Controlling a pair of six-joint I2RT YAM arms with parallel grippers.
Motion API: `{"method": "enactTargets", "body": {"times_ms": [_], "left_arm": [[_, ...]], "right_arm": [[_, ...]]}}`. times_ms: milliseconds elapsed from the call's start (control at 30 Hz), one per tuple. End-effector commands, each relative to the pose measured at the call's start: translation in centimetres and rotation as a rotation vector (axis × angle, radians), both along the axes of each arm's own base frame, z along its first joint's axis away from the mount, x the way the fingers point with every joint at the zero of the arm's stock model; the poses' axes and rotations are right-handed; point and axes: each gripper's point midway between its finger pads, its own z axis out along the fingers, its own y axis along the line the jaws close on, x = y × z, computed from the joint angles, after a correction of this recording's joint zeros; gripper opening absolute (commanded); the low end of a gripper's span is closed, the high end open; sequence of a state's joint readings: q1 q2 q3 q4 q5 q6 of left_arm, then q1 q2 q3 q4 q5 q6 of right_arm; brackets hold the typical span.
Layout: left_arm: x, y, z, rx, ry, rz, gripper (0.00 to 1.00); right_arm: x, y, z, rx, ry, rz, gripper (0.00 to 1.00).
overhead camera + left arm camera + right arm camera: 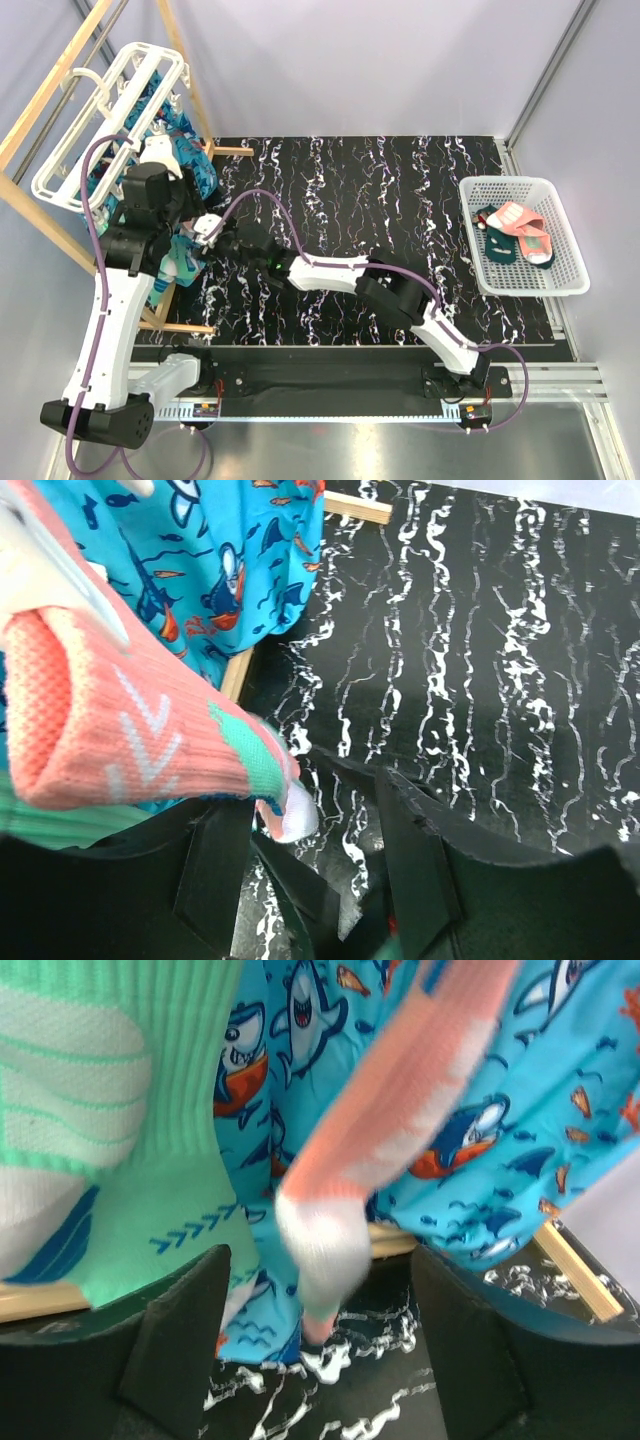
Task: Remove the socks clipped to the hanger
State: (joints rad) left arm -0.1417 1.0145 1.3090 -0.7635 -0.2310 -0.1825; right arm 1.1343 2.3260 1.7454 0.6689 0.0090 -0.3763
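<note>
The white hanger (110, 120) hangs at the upper left with socks clipped under it. A coral-pink sock (130, 730) with white chevrons and a teal band lies across the left side of the left wrist view. Its white toe (290, 810) dangles beside the left finger of my left gripper (315, 855), whose jaws stand apart with nothing pinched. My right gripper (325, 1345) is open too, just below the same sock's blurred white toe (320, 1240), which hangs between its fingers without touching. A mint-green sock (130, 1160) and blue shark-patterned cloth (520, 1090) hang close behind.
A wooden pole frame (60, 80) carries the hanger, with a low bar (230, 150) beside the socks. At the right edge of the black marbled table (380, 200) stands a white mesh basket (560, 285) holding a coral sock (525, 222) and a dark teal one (500, 246).
</note>
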Motion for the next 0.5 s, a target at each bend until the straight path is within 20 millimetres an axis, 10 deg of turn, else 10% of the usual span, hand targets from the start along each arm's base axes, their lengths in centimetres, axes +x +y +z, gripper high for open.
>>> {"method": "enactTargets", "body": {"times_ms": [0, 100, 300, 467], "left_arm": [[-0.4, -0.6, 2.9, -0.036, -0.079, -0.031, 0.55], [-0.9, -0.9, 3.9, -0.055, -0.092, -0.044, 0.57], [-2.6, -0.7, 7.2, -0.116, -0.048, 0.012, 0.66], [-4.6, 0.7, 10.9, -0.140, -0.106, 0.099, 0.67]], "right_arm": [[0.1, 1.7, 3.2, 0.081, -0.074, 0.017, 0.65], [0.9, 1.4, 3.0, 0.075, -0.077, -0.026, 0.28], [-0.5, -0.5, 5.8, 0.156, -0.028, -0.007, 0.00], [-2.1, -2.2, 7.2, 0.209, 0.053, 0.025, 0.00]]}}
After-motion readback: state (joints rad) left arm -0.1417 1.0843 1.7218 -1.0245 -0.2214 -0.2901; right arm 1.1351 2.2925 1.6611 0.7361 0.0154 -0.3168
